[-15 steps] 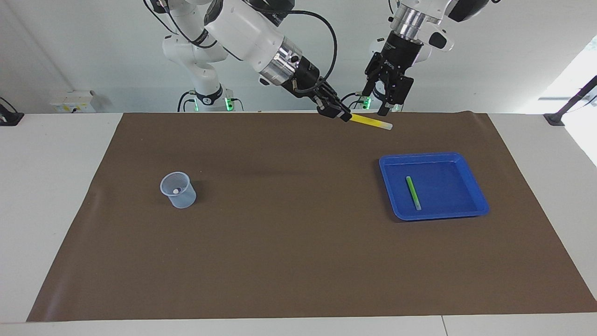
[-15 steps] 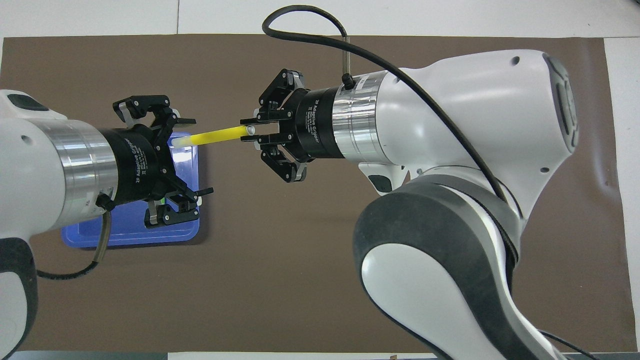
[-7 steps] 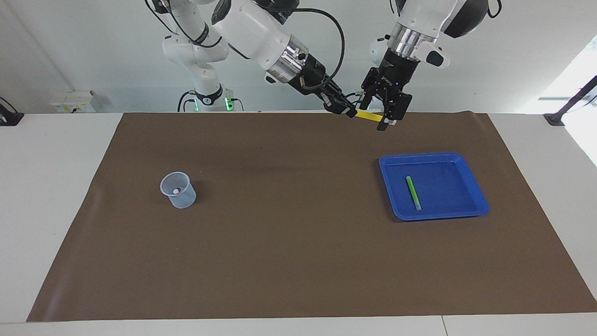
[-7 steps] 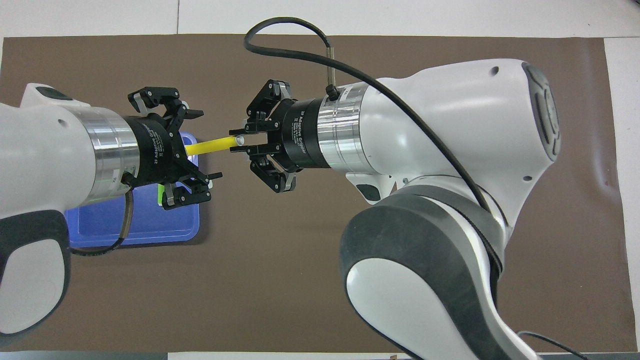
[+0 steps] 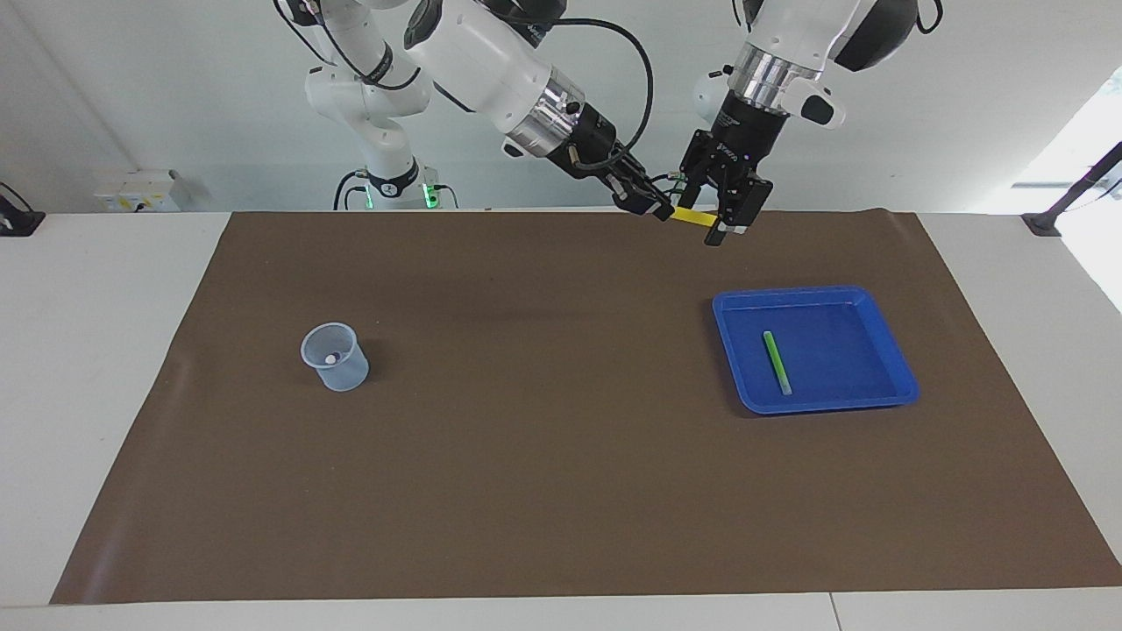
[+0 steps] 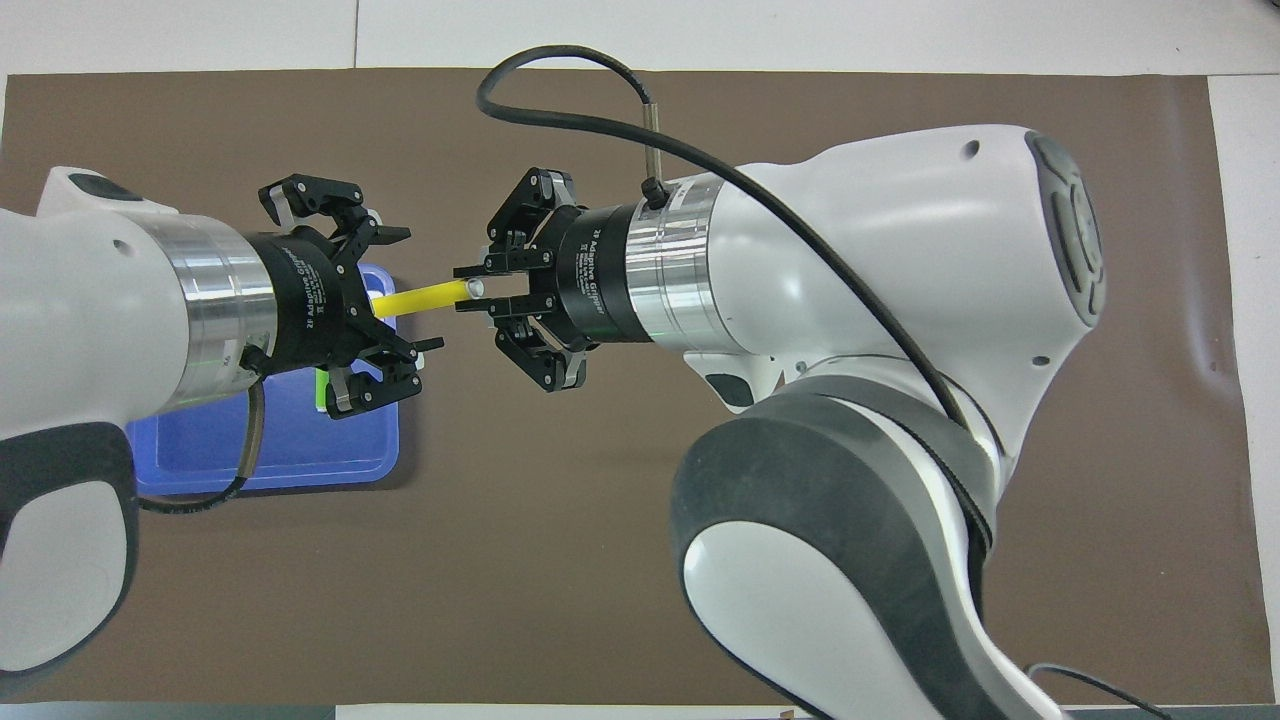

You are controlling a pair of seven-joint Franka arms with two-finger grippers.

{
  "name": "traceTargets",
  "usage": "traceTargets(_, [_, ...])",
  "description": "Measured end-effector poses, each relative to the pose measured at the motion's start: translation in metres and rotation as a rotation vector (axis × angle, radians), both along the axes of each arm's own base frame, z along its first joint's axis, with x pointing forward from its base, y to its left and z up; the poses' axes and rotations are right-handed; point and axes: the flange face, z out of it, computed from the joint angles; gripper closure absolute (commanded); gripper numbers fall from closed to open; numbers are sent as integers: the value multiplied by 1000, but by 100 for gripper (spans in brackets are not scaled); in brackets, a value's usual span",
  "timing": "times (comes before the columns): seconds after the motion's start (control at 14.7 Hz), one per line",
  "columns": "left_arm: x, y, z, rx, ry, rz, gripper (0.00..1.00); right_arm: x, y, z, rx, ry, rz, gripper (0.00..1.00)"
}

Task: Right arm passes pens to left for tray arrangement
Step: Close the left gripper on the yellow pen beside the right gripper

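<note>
My right gripper (image 5: 659, 209) (image 6: 468, 290) is shut on one end of the yellow pen (image 5: 695, 217) (image 6: 418, 297) and holds it level, high over the mat's edge by the robots. My left gripper (image 5: 726, 226) (image 6: 398, 290) is open, with its fingers on either side of the pen's other end. The green pen (image 5: 777, 362) lies in the blue tray (image 5: 846, 346) (image 6: 290, 450). In the overhead view only a sliver of the green pen (image 6: 320, 390) shows under the left gripper. A small whitish-purple tip (image 5: 330, 358) shows inside the cup.
A small translucent bluish cup (image 5: 334, 356) stands on the brown mat (image 5: 543, 421) toward the right arm's end; the right arm hides it in the overhead view. The bases of my own two arms, with green lights, stand at the back.
The left gripper has swung in to the pen, and its open fingers now straddle the free end. The right gripper has carried the pen toward the left arm.
</note>
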Motion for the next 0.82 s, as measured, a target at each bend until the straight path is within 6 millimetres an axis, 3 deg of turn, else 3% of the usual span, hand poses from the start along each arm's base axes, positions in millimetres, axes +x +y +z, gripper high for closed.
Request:
traceTargets(0.27, [0,1,0,2,0,0,46,0,0,0,0,0,1,100])
traceTargets(0.68, [0,3,1,6,-1,4,51,0,0,0,0,0,1,100])
traceTargets(0.75, [0,3,1,6,-1,4,57,0,0,0,0,0,1,100])
traceTargets(0.82, [0,3,1,6,-1,4,73,0,0,0,0,0,1,100])
